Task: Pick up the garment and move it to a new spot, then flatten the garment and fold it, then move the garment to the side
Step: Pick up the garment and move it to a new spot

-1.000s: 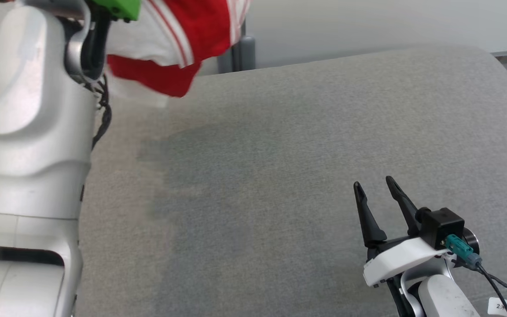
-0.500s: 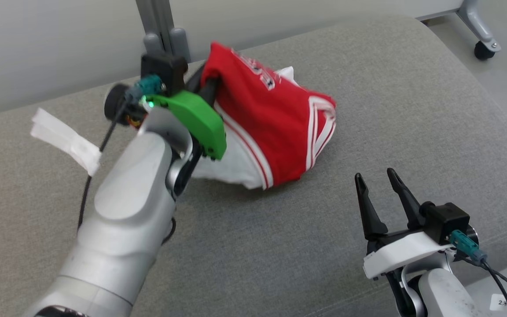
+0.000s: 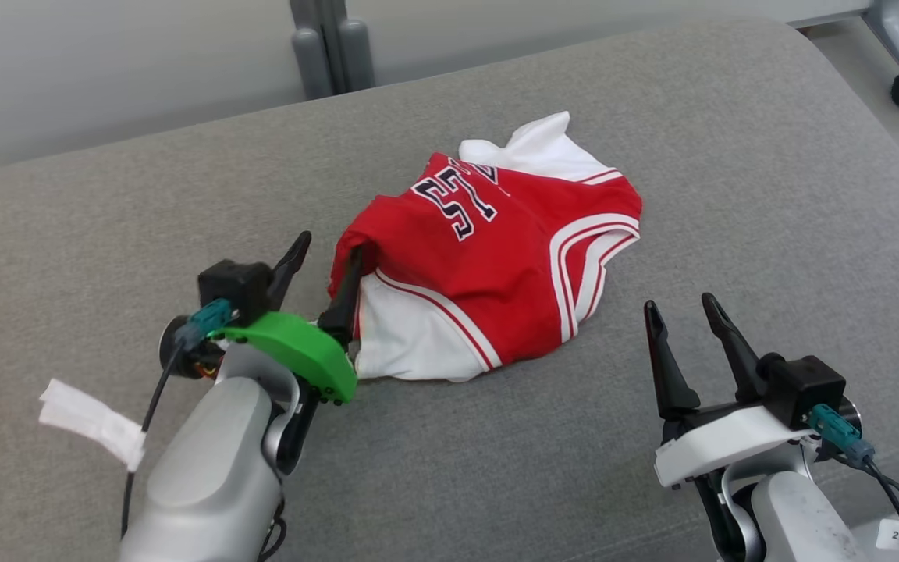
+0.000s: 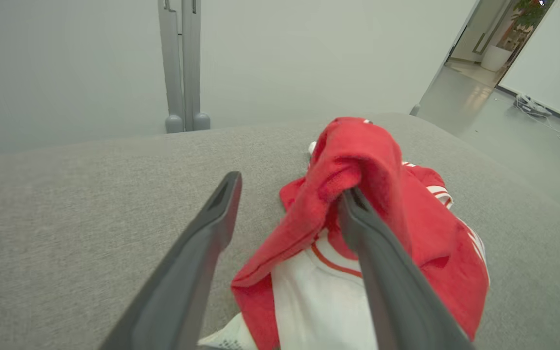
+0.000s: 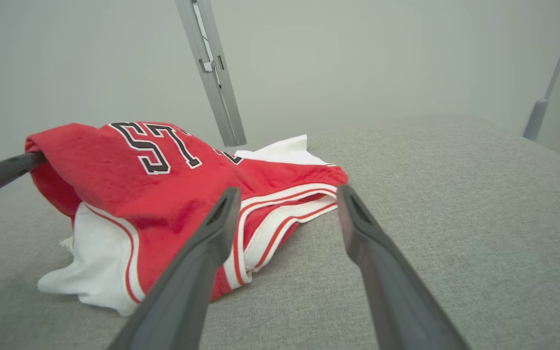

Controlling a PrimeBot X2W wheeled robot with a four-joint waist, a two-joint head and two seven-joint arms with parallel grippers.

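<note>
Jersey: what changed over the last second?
The left gripper brought the jersey down from mid-air onto the grey cushion and opened its jaws; a red fold still hangs over one finger. The head camera also shifted. The right gripper stayed open and idle, apart from the cloth.
</note>
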